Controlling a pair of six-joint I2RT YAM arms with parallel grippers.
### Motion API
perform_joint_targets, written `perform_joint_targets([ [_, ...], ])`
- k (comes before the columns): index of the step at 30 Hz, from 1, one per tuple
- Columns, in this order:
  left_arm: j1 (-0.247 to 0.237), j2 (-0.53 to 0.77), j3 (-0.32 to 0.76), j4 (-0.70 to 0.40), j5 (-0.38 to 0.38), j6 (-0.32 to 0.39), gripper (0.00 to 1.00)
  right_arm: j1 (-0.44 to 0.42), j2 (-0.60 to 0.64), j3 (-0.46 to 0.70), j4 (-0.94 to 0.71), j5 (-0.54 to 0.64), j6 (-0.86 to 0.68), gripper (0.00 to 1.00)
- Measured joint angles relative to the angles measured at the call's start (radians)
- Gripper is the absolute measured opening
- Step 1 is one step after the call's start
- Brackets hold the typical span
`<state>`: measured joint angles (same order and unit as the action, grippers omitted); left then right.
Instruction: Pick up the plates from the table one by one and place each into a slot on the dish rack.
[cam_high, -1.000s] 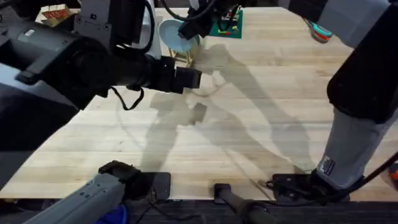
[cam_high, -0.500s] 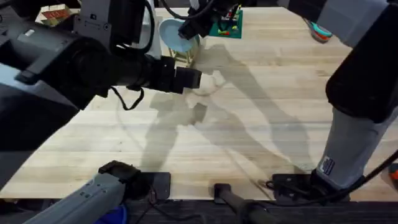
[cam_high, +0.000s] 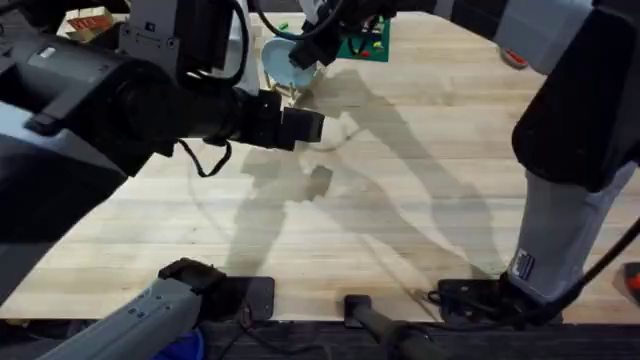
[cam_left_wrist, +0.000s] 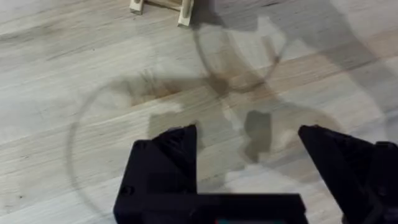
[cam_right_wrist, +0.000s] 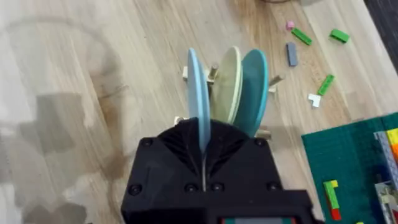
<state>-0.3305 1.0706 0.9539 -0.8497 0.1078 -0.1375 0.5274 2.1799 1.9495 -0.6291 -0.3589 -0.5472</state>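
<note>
The right gripper (cam_right_wrist: 204, 163) pinches the thin pale blue round plastic plate (cam_right_wrist: 198, 99) upright in the light-wood pegged dish rack (cam_right_wrist: 214, 74), beside the cream and teal plates. It is not seated yet, so keep hold of it. The left gripper (cam_left_wrist: 249, 155) is spread, empty.

Lighting is bright and even, from above; the table (cam_high: 420, 200) carries soft-edged grey arm shadows across its middle in the overhead view; the left arm (cam_high: 110, 100) close under the camera renders large, dark and blurred; the left wrist view shows overlapping diffuse shadows on pale wood; no strong glare.
</note>
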Motion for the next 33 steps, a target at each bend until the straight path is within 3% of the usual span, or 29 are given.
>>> perform_joint_targets([
  [18, 0.0, 0.0, 0.0, 0.0, 0.0, 0.0, 0.995, 0.005, 0.0, 0.009, -0.025, 0.018, 0.0, 0.029],
  [28, 0.0, -0.003, 0.0, -0.005, 0.008, 0.002, 0.996, 0.005, 0.0, 0.176, -0.136, 0.03, 0.001, 0.029],
  [33, 0.0, -0.067, 0.007, -0.038, 0.007, 0.022, 0.996, 0.005, 0.0, 0.215, -0.154, 0.062, 0.001, 0.029],
])
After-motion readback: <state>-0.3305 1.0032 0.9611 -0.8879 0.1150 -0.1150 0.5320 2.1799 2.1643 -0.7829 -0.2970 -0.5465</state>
